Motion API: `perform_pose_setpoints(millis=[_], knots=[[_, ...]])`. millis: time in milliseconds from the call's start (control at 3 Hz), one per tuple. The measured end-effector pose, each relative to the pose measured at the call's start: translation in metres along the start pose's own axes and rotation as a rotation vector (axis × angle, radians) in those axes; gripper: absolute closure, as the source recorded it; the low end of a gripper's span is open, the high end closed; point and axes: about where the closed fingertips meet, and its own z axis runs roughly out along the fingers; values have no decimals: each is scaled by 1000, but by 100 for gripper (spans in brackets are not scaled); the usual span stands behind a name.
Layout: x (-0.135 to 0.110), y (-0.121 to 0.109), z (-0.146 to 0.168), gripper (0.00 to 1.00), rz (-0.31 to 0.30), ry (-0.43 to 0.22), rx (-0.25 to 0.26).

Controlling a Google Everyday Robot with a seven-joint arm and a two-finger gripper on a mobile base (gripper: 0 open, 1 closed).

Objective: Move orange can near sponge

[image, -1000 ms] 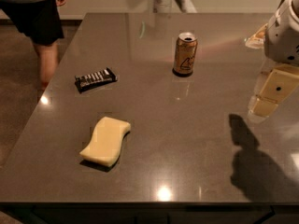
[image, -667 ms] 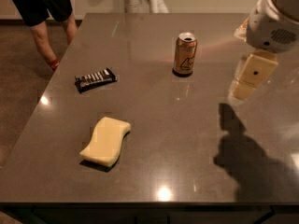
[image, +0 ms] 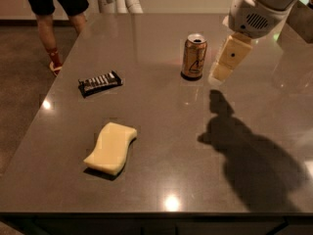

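Observation:
The orange can stands upright on the dark table, at the back and right of centre. It is orange-gold with a silver top and a dark graphic. The pale yellow sponge lies flat at the front left, far from the can. My gripper hangs above the table just to the right of the can, close to it and apart from it. It holds nothing.
A flat black snack wrapper lies at the left, between can and sponge. A person's legs stand off the table's far left corner. The arm's shadow falls on the right side of the table.
My gripper has moved left and towards the far side, from the right edge of the table to just beside the can. The person has stepped along the far left.

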Motion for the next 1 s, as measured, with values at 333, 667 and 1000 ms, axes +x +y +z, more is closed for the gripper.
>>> perform_pose_setpoints(millis=[333, 667, 1000], knots=[[-18, -32, 17, 0, 47, -90, 17], [-26, -48, 29, 0, 69, -131, 16], [-34, -67, 47, 0, 104, -178, 17]])
